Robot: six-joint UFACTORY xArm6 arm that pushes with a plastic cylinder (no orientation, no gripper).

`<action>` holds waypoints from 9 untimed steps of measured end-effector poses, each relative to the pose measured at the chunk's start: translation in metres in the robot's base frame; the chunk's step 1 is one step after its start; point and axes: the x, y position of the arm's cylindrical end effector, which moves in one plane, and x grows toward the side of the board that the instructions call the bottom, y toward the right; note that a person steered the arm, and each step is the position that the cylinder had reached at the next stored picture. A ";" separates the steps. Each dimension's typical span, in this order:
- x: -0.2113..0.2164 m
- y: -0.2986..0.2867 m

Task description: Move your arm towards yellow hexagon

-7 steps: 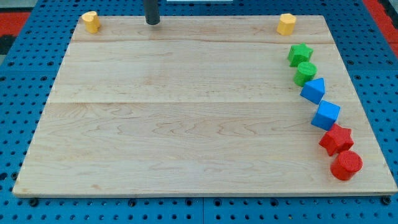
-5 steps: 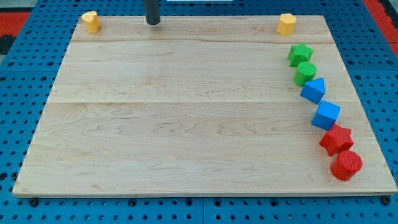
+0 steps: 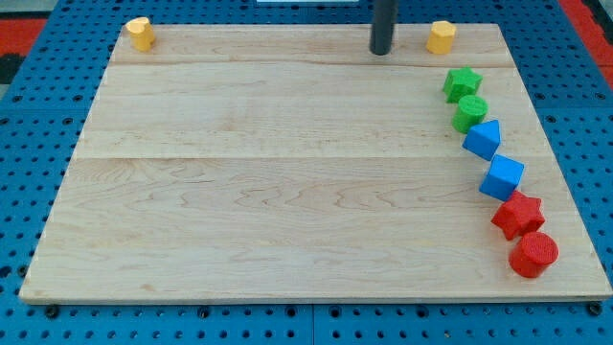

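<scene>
The yellow hexagon (image 3: 441,36) stands at the view's top right corner of the wooden board (image 3: 287,172). My tip (image 3: 381,51) is at the top edge of the board, a short way to the left of the yellow hexagon and apart from it. A second yellow block (image 3: 141,33) sits at the top left corner, far from my tip.
Down the board's right side runs a line of blocks: a green star (image 3: 462,82), a green cylinder (image 3: 470,112), a blue triangular block (image 3: 484,139), a blue cube (image 3: 502,176), a red star (image 3: 518,213) and a red cylinder (image 3: 533,254).
My tip has slid to the right along the top edge, from near the board's top left to just left of the yellow hexagon. No block has moved.
</scene>
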 end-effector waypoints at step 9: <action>-0.025 0.078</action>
